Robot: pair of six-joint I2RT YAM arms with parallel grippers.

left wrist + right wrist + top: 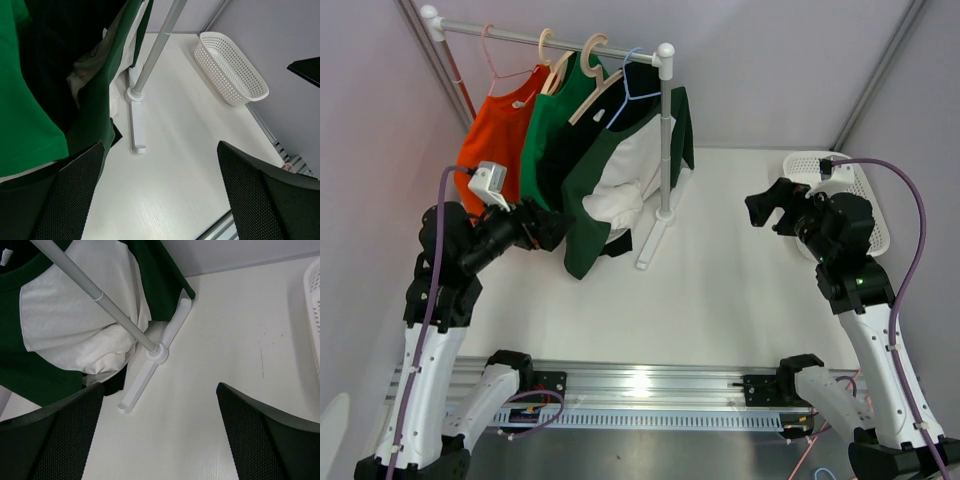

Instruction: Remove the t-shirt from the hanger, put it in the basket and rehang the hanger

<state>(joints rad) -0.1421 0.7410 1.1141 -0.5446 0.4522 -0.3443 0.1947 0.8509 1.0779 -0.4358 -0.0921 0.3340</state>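
Observation:
Several t-shirts hang on hangers from a white rail: an orange one, a bright green one, a black one and a dark green and white one at the right end on a blue hanger. My left gripper is open and empty, right beside the lower hem of the green shirts. In the left wrist view the shirts hang against its left finger. My right gripper is open and empty, to the right of the rack. Its wrist view shows the green and white shirt.
The rack's upright post stands on a white foot on the table, between the two grippers. A white perforated basket sits at the back right, partly behind my right arm. Grey walls close in the back and sides.

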